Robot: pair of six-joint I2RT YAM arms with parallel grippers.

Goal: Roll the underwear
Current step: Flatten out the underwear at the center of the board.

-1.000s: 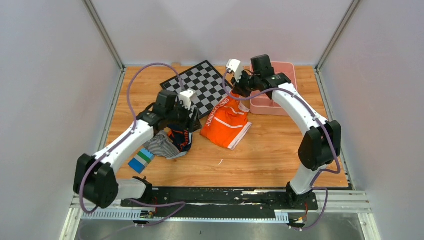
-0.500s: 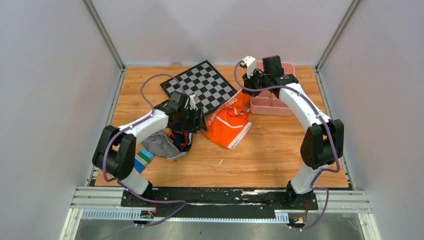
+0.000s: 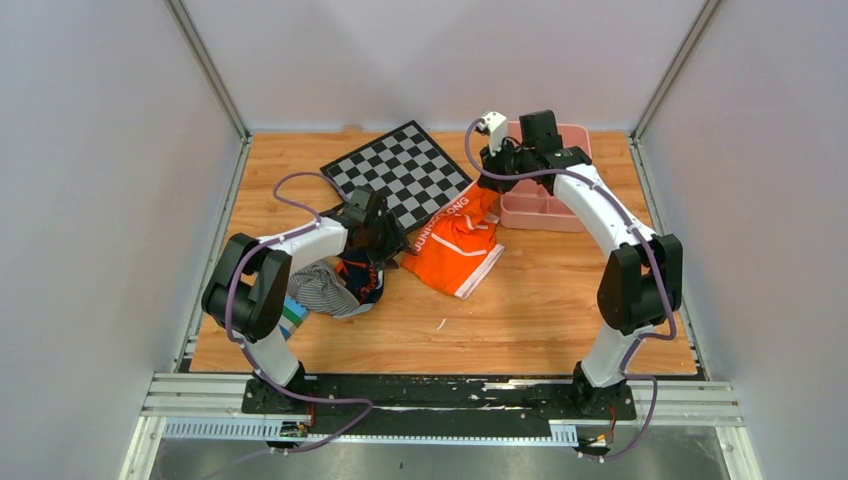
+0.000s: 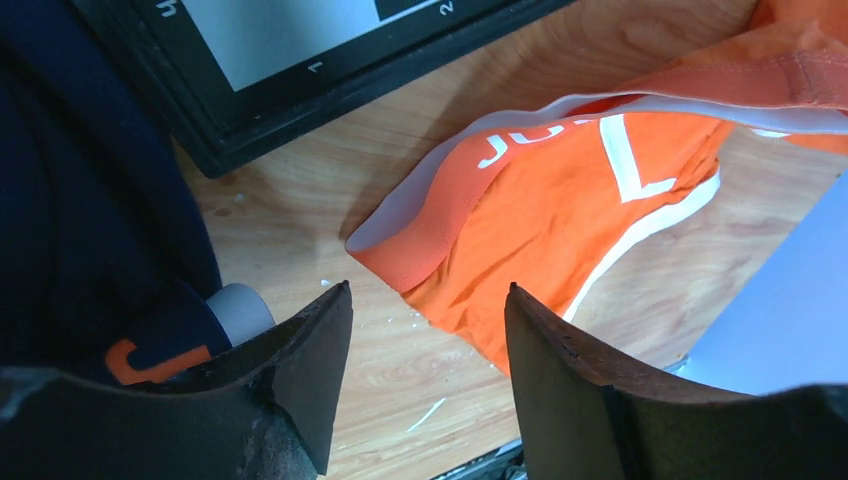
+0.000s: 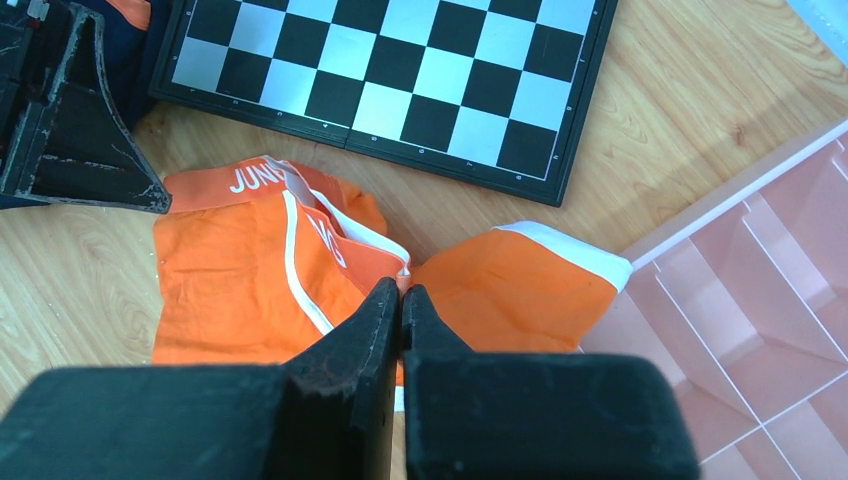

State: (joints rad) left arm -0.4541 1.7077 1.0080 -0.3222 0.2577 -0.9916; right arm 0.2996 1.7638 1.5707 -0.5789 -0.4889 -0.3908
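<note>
My right end effector (image 5: 402, 290) is pinched fully shut. The orange briefs (image 5: 230, 290) draw up into a peak right at its tips, so I judge that I hold the far-right end of the waistband and have it raised well off the table (image 3: 540, 300). My left end effector (image 4: 428, 300) is open to a middling width with nothing between its fingers. It hangs low over the near corner of the waistband, close above it but, as far as I can tell, not touching.

The briefs lie at the centre of the table. The lettered waistband points toward the chessboard (image 3: 400, 180), whose near edge sits just beside it. The far-right part of the fabric reaches almost to the pink compartment tray (image 3: 560, 195). At my left wrist, the navy pair with orange lettering (image 3: 362, 275) is bunched just beside the briefs, with the grey striped garment (image 3: 318, 290) heaped against it on the outer side.

As for the rolling, I judge that none of it is done. The briefs are rumpled and partly doubled over, with no rolled edge anywhere. I must spread them flat first, probably by taking the waistband corner with my left while my right pulls the other way. Then I fold them narrow, roll them from one end, and set the roll down.
</note>
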